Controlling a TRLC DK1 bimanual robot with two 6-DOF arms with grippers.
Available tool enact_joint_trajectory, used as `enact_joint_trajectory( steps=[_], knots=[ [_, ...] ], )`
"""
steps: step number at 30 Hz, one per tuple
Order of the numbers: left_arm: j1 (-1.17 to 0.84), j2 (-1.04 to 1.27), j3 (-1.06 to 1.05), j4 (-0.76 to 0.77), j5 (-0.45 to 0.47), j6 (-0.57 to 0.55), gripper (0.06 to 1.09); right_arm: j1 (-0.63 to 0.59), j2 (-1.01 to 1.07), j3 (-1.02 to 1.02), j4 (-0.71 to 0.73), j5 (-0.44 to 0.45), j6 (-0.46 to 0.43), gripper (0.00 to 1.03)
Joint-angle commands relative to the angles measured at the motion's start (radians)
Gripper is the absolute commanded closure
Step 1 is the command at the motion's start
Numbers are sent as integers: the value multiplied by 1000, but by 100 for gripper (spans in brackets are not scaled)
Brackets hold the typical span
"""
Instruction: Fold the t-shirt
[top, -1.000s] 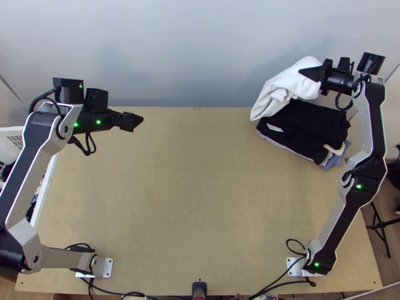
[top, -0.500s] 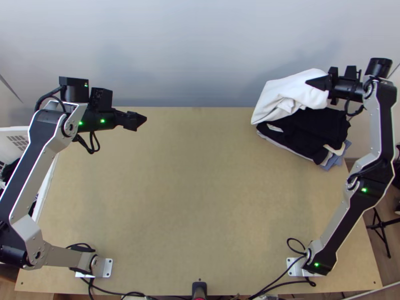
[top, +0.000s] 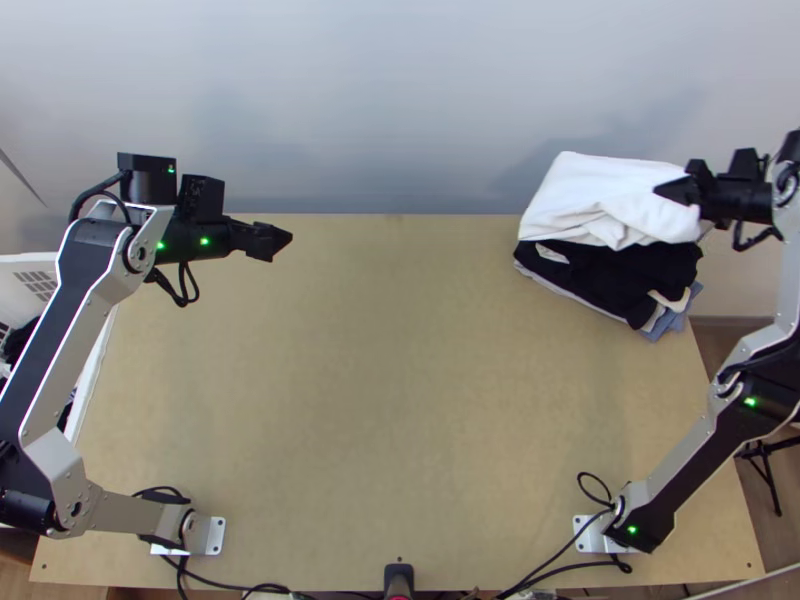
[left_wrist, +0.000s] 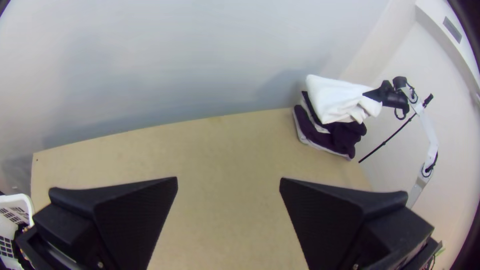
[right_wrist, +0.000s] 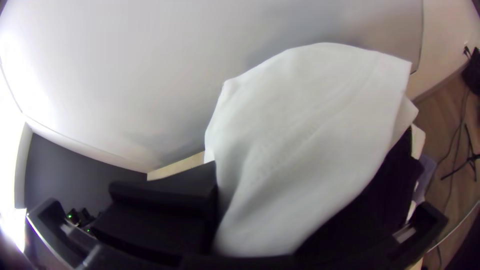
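Observation:
In the top view, my left gripper (top: 268, 241) is above the table's far left part, holding nothing; in the left wrist view my left gripper (left_wrist: 228, 182) stands open, fingers wide apart. At the far right, my right gripper (top: 680, 190) is shut on the right end of the white t-shirt (top: 580, 190). That shirt is folded into a bulky bundle over the dark clothes in the top view. In the right wrist view, white cloth (right_wrist: 310, 130) rises from my right gripper (right_wrist: 255, 245), covering part of its fingers.
Beneath the white shirt lies a stack of folded dark clothes (top: 620, 280) with a blue piece (top: 672, 322) at its edge. A white basket (top: 92, 375) stands left of the wooden table (top: 400, 400). A wall rises behind.
My right gripper has moved right and slightly toward the near edge, drawing the white shirt along; the shirt now lies broader over the stack. My left arm has shifted slightly right.

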Motion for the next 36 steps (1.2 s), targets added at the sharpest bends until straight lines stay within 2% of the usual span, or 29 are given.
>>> enact_joint_trajectory(
  steps=[1,8,9,10,11,12,13,16,19,21,26,29,32,34,36],
  knots=[
    [3,-12,-1,0,3,8,10,-64,-33,-15,-68,41,-64,100],
    [9,-29,-2,-3,7,11,10,-87,-78,-76,-94,46,-93,99],
    [9,-32,-2,-3,8,12,10,-89,-84,-88,-94,47,-95,90],
    [11,-34,-2,-3,8,15,10,-89,-93,-104,-94,47,-95,75],
    [12,-37,-2,-3,8,18,10,-89,-102,-121,-94,47,-95,52],
    [14,-38,-2,-5,8,20,10,-89,-107,-133,-94,47,-95,23],
    [16,-41,-2,-5,8,21,10,-87,-110,-139,-96,52,-95,1],
    [19,-46,-2,-5,8,25,10,-87,-116,-134,-96,102,-98,3],
    [26,-50,-2,-9,8,28,10,-78,-131,-136,-50,299,-107,3],
    [34,-55,-4,-9,8,29,10,-63,-153,-151,11,497,-95,3],
    [55,-67,-7,-9,8,29,10,-58,-209,-200,163,871,-116,3],
    [63,-75,-12,-9,8,29,10,-58,-269,-248,294,1007,-178,3],
    [71,-80,-15,-9,10,29,10,-10,-371,-340,513,1035,-244,3],
    [77,-81,-15,-6,8,20,10,74,-444,-458,732,1036,-277,3],
    [78,-80,-15,-6,8,12,10,157,-490,-616,1022,1038,-353,3]
  ],
)
